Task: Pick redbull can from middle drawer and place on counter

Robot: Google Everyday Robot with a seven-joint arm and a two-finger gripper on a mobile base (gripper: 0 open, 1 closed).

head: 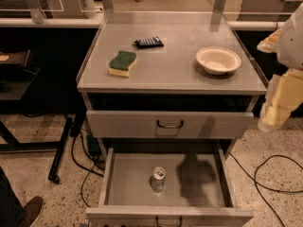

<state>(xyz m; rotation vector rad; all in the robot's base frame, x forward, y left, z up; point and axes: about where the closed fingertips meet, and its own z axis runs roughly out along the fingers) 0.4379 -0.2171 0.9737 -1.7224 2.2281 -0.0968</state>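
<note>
The redbull can [158, 178] stands upright in the middle drawer [128, 181], near the centre of its floor and a little toward the front. The drawer is pulled wide open below the closed upper drawer [118, 124]. The counter [170, 65] is the grey steel top above both. My arm comes in at the right edge, and the pale gripper [273, 113] hangs beside the cabinet's right front corner, higher than the counter top. It is well above and to the right of the can and touches nothing.
On the counter lie a green and yellow sponge [122, 63] at the left, a flat dark snack packet [148, 42] behind it and a white bowl [218, 59] at the right. Cables [265, 174] run over the floor. A shoe [28, 211] shows at the bottom left.
</note>
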